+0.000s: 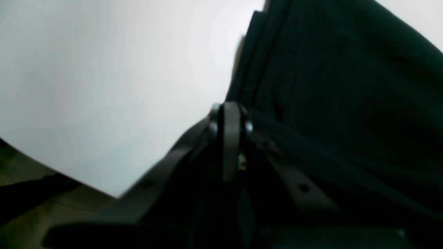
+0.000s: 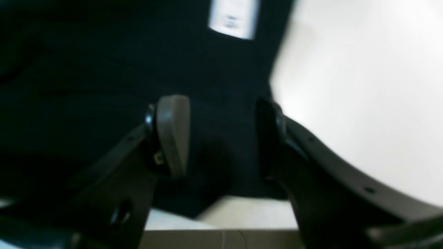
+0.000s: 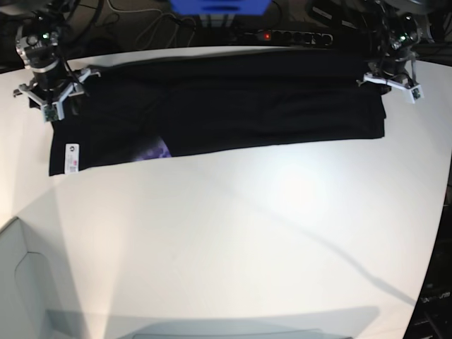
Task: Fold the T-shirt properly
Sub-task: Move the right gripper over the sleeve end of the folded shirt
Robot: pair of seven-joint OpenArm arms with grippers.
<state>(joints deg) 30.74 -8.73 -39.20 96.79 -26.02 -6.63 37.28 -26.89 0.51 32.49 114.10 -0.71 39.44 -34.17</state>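
The black T-shirt (image 3: 233, 106) lies as a long folded band across the far part of the white table (image 3: 233, 240). Its white label (image 3: 70, 157) is at the left end, and a bit of purple print (image 3: 157, 150) peeks out at the near edge. My right gripper (image 3: 53, 99) is over the shirt's left end. In the right wrist view this gripper (image 2: 221, 135) is open and empty above the black cloth (image 2: 86, 86), with the label (image 2: 233, 19) ahead. My left gripper (image 3: 385, 81) is at the shirt's right end. In the left wrist view it (image 1: 230, 116) is shut at the cloth's edge (image 1: 346, 86).
A power strip (image 3: 289, 35) and cables lie behind the table's far edge, next to a blue box (image 3: 219, 6). A white carton (image 3: 21, 282) stands at the near left corner. The table's right edge curves past my left arm.
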